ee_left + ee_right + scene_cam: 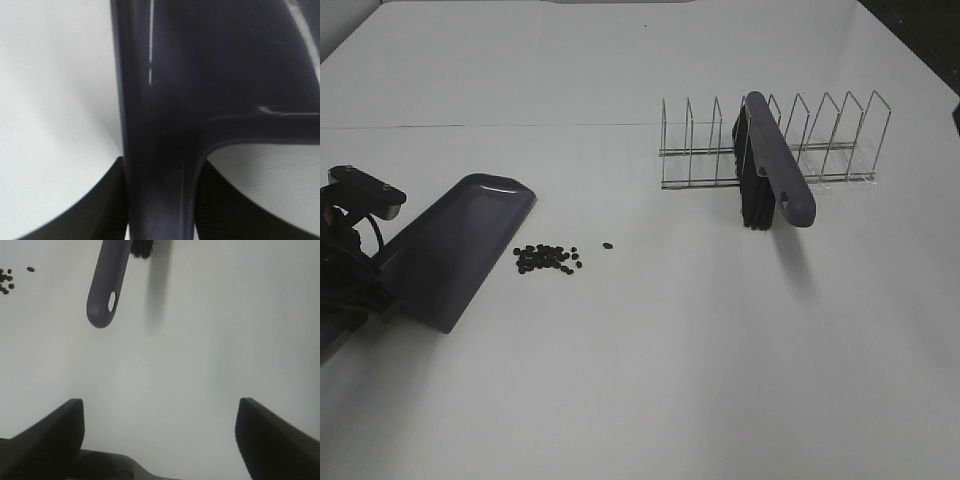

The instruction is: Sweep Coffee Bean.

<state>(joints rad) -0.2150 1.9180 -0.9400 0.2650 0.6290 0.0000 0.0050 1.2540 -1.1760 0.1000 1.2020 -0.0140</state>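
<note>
White table (pixel 640 400) carries the coffee bean (pixel 548 258) pile just beside the dustpan (pixel 460 245) lip; left gripper (pixel 160 220) clamps the dustpan handle; right gripper (pixel 160 415) is wide and empty, apart from the brush (pixel 775 170) in the rack (pixel 830 140); a hasty pull could tip the rack

The desk (pixel 640 400) carries one grey-purple dustpan (pixel 455 250) near its left edge, one matching brush (pixel 770 170), and one wire rack (pixel 840 140) toward the far right corner. The coffee beans (pixel 545 258) number roughly two dozen, too small and crowded for an exact count: one cluster, plus one stray bean (pixel 608 245) lying just apart.
</note>
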